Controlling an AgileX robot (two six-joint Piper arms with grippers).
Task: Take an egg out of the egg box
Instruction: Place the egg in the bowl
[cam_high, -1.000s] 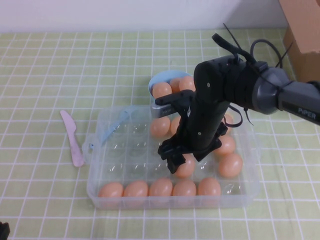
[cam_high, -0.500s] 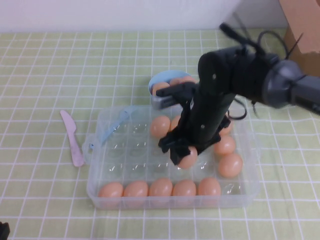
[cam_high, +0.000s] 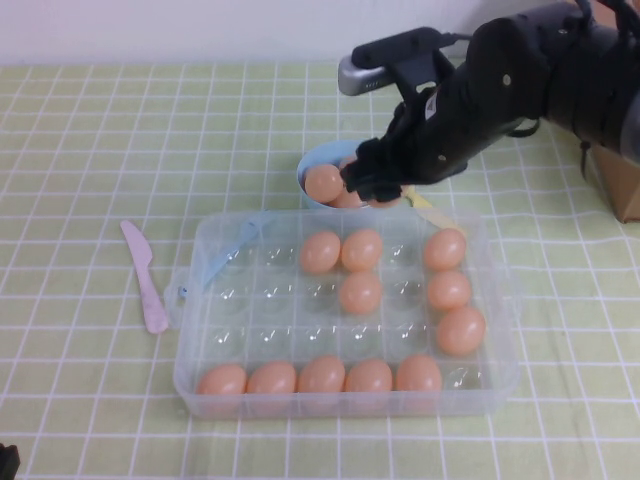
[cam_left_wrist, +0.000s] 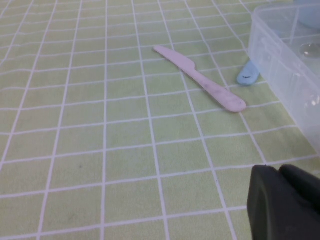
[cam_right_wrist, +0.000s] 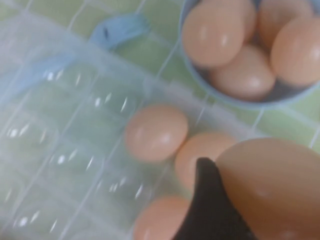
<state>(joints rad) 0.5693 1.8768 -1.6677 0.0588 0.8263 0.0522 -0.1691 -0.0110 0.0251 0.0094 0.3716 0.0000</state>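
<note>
The right gripper (cam_high: 372, 185) has lifted clear of the egg box (cam_high: 205, 352) — jaws clamped on the egg (cam_right_wrist: 272, 187), now beside the light-blue bowl (cam_high: 305, 165); removal looks done. The left gripper (cam_left_wrist: 285, 200) hangs parked over the table, closed.

no readable text, labels, brands, numbers or signs anywhere

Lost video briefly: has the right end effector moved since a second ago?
Yes. The right end effector, holding the egg, rose from the egg box toward the blue bowl.
</note>
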